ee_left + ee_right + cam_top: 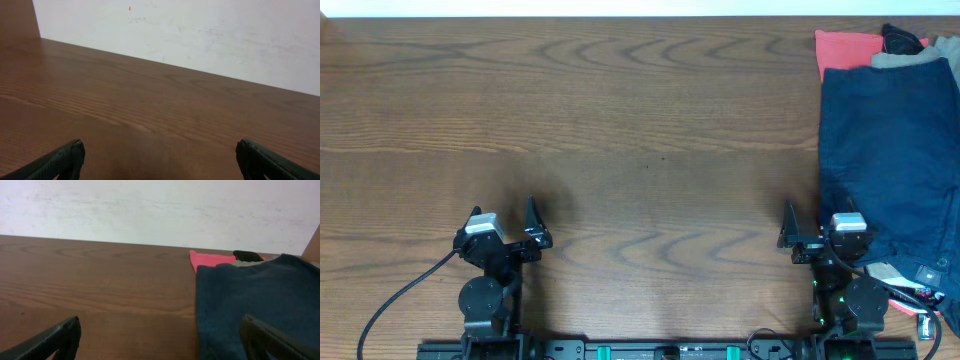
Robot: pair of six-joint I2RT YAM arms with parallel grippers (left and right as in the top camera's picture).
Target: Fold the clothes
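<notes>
One coral-red cloth (pixel 845 50), khaki-grey garment (pixel 912 60), under navy shorts (pixel 885 160)

left tool (pixel 504 218) spread wide, right tool (pixel 815 220) likewise

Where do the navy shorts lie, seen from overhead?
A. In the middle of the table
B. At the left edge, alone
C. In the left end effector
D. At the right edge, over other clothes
D: the shorts lie at the right edge of the table, partly covering a red cloth and a khaki garment.
</notes>
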